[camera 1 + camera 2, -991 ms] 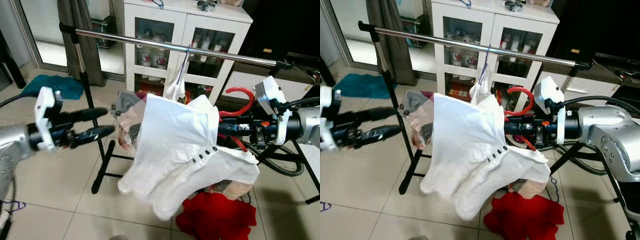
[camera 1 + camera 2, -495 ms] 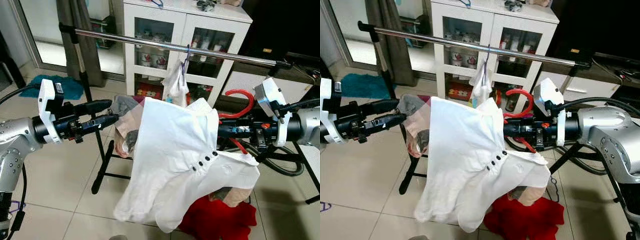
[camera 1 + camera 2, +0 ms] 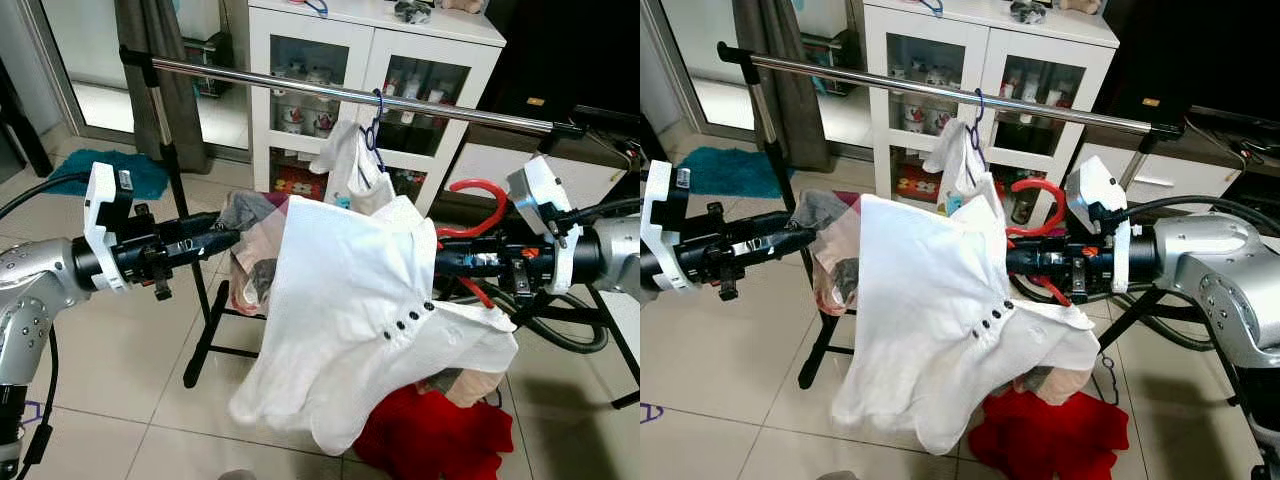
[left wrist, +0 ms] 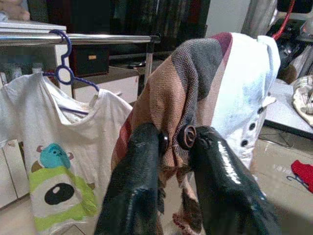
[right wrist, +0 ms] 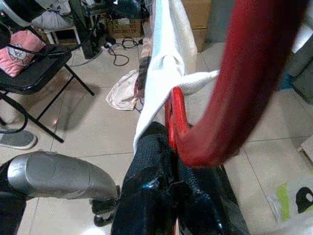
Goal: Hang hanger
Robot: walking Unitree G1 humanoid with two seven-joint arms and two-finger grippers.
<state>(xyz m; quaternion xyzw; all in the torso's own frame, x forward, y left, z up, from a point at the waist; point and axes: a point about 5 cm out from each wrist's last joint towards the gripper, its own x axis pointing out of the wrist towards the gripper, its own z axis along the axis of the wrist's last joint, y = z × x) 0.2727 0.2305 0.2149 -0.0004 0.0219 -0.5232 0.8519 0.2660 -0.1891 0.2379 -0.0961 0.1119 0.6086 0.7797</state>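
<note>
- Your right gripper [image 5: 171, 161] is clenched on the glossy red plastic hanger [image 3: 478, 215], which carries a textured white shirt [image 3: 360, 300] below the chrome rail [image 3: 330, 93].
- Your left gripper [image 4: 175, 139] pinches the brown herringbone cloth [image 4: 171, 88].

The white shirt [image 3: 370, 300] hides most of the red hanger [image 3: 478, 190] and the right gripper's [image 3: 441, 262] fingertips, and the cabinet's [image 3: 370, 60] contents are too small to tell.

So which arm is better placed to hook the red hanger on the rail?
Right, probably. The right gripper is shut on the red hanger just below the rail; the left gripper pinches the checked cloth.
</note>
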